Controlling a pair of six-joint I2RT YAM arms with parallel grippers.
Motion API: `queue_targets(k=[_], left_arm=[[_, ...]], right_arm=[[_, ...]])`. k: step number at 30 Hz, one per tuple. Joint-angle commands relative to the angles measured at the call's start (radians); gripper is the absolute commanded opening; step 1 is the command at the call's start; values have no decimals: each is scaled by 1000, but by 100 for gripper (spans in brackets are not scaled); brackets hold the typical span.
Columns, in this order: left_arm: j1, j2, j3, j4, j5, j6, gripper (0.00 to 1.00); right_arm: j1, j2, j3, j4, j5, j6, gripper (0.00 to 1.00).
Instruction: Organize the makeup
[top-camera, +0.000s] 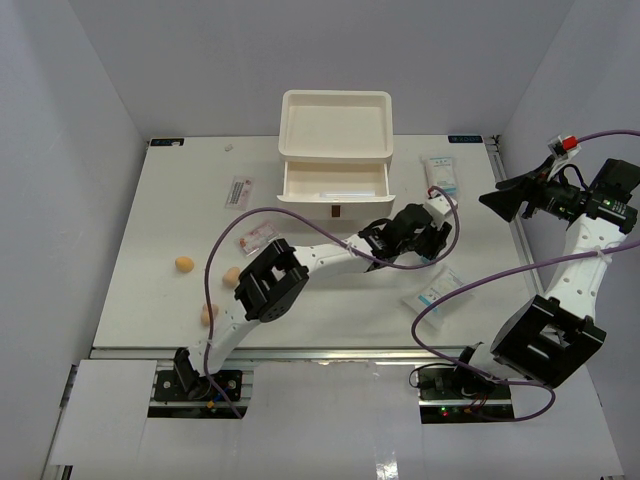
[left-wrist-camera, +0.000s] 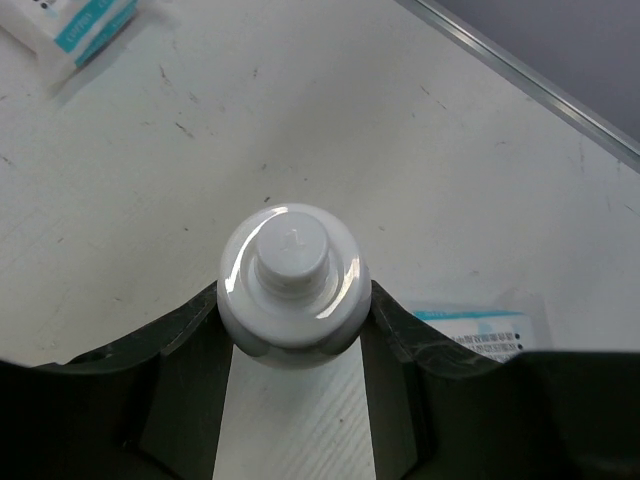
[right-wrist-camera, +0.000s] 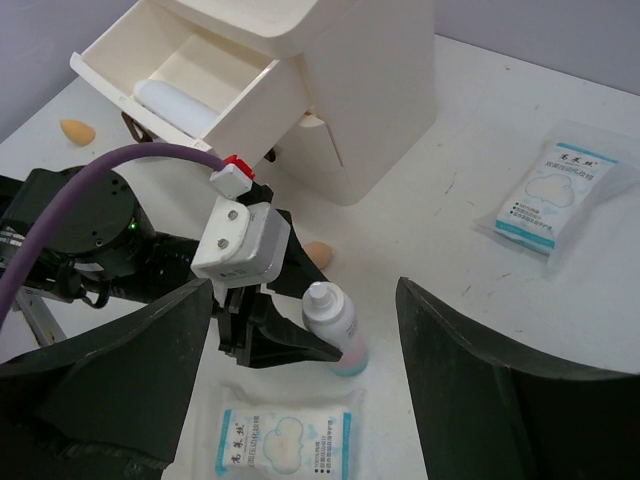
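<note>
My left gripper (top-camera: 432, 238) is shut on a small white bottle (left-wrist-camera: 292, 275) that is held upright just off the table, one finger on each side of it; the bottle also shows in the right wrist view (right-wrist-camera: 330, 325). A second white bottle (right-wrist-camera: 175, 105) lies in the open drawer. My right gripper (top-camera: 498, 200) is open and empty, raised at the right edge. White-blue sachets lie at the right (top-camera: 440, 175), (top-camera: 437, 292). Three tan sponges (top-camera: 184, 264), (top-camera: 231, 276), (top-camera: 208, 313) lie at the left. Two clear packets with pink contents (top-camera: 238, 191), (top-camera: 256, 237) lie left of the box.
The white three-drawer box (top-camera: 337, 105) stands at the back middle with its top tray empty and one drawer (top-camera: 292, 188) pulled out toward me. My left arm stretches across the table front of the drawer. A metal rail (top-camera: 505, 215) edges the table's right side.
</note>
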Motion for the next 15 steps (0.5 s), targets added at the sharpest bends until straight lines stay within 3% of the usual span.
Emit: queue_targets(k=[1, 15], left_arm=[[-4, -236, 46, -38, 126, -27, 4], [-11, -530, -51, -259, 138, -88, 3]], right_arm=[[-7, -21, 19, 28, -18, -18, 80], [-6, -36, 34, 56, -7, 1, 80]])
